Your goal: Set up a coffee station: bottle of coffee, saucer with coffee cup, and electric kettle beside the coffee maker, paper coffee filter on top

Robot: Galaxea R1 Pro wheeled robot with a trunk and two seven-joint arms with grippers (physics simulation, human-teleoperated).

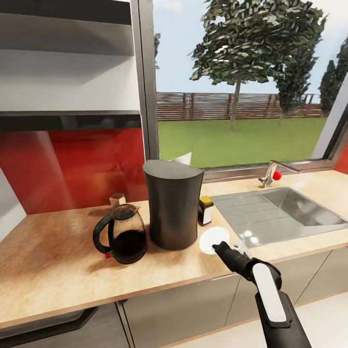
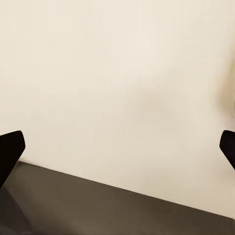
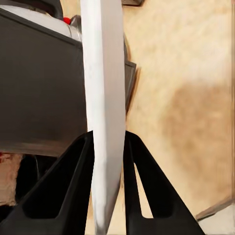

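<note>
So the right gripper has its jaws pinching the saucer by the rim, edge-on. In the right wrist view the saucer stands as a thin white slab between the two fingers. It's just above the desk, at about 3 o'clock from the coffee maker, probably so it lands right beside it.

The kettle already sits at 9 o'clock of the coffee maker, nearly touching. A small yellow-capped jar stands at 2 o'clock, and something white pokes up behind the lid, maybe the filter.

Left jaws are spread wide, facing the plain floor. No readable labels anywhere.
</note>
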